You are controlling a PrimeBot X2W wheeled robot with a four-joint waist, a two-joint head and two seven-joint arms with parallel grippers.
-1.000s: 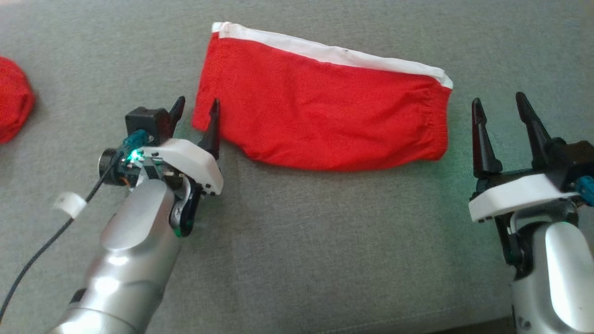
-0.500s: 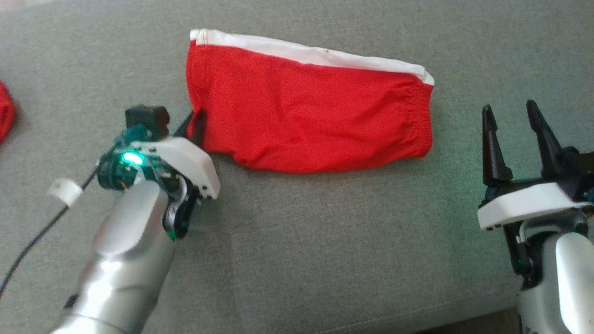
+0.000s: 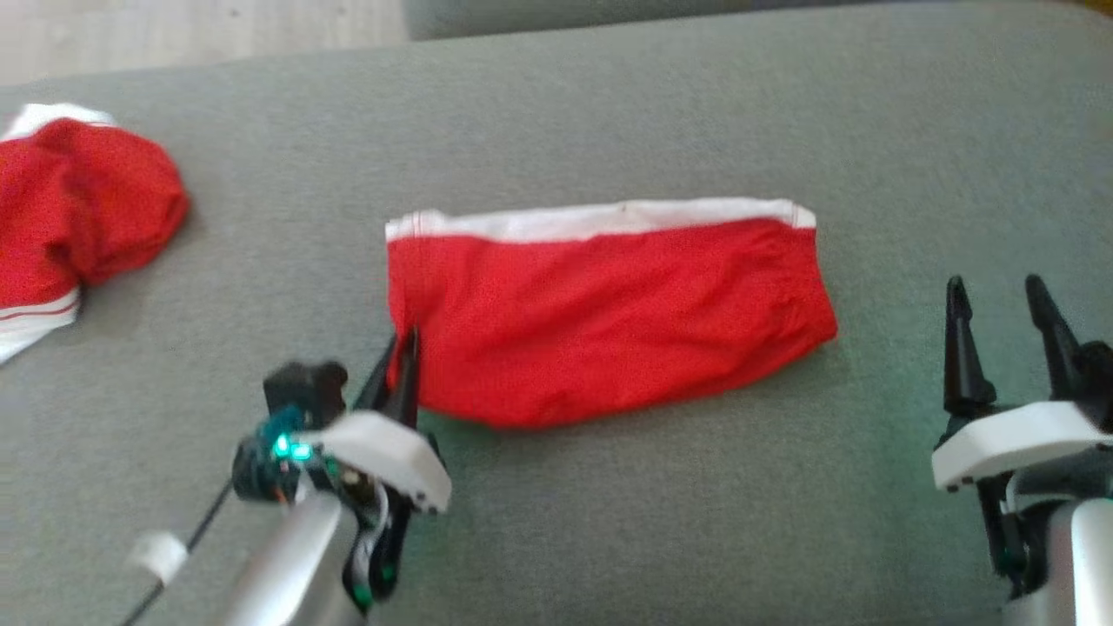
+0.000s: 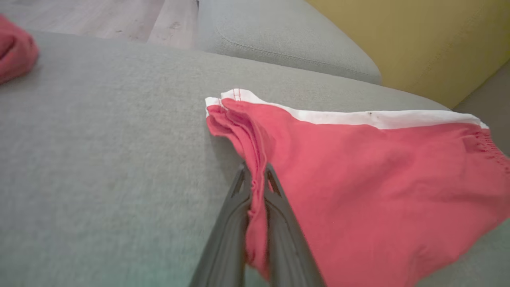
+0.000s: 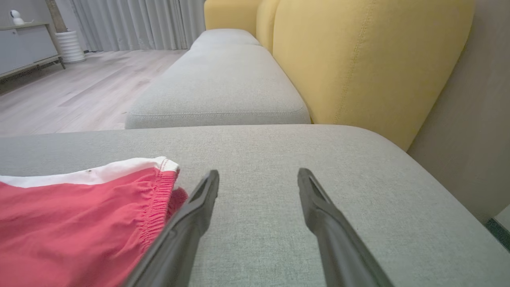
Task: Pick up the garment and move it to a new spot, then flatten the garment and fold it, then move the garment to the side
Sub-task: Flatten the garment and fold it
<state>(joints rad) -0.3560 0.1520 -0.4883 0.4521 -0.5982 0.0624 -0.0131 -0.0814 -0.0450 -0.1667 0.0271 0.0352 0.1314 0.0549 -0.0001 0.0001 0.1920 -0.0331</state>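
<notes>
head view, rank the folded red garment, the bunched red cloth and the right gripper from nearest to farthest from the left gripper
From the left gripper:
1. folded red garment, centre, pinched at its left edge.
2. bunched red cloth, far left.
3. right gripper, lower right, open.

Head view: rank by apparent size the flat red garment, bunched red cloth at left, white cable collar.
Largest first:
flat red garment
bunched red cloth, cut off by the frame edge
white cable collar, smallest

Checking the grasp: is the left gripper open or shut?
Shut: the left gripper clamps the garment, its edge pinched between its fingers.
</notes>
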